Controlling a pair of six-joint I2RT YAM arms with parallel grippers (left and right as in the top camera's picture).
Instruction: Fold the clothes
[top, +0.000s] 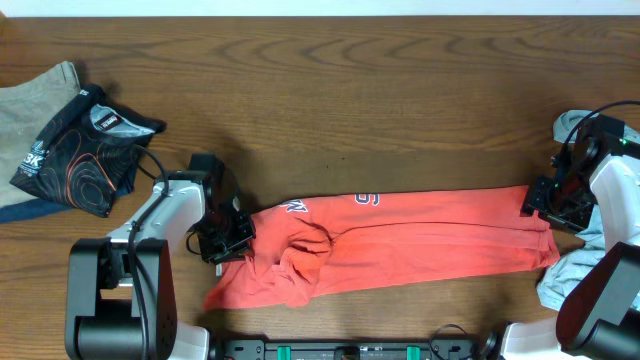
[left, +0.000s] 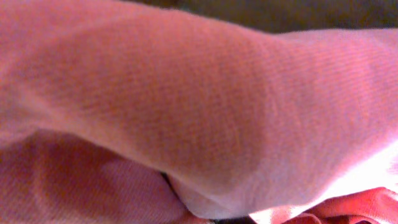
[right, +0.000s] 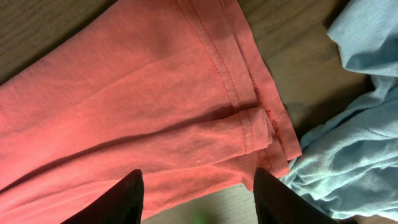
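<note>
A red shirt (top: 420, 240) lies on the wooden worktop (top: 350, 100) as a long band, folded lengthwise, with white print showing along its far edge. Its left end is bunched and rumpled, while its right end lies flatter.

The left pincer (top: 228, 240) sits at the shirt's bunched left end, against the cloth. In the left wrist view, red knit fabric (left: 186, 106) fills the whole picture and hides the fingers, so I cannot tell whether this pincer is clenched or released.

The right pincer (top: 540, 205) is at the shirt's right end. In the right wrist view its two dark fingers (right: 134, 196) stand well apart, released, with nothing between them, above the stitched hem and a small folded-over corner of the shirt (right: 124, 93).

A crumpled light blue garment (right: 354, 124) lies just beside that right hem, touching the shirt's corner. Well beyond the shirt's left end, a black patterned garment (top: 85, 150) rests on a beige one (top: 35, 100).
</note>
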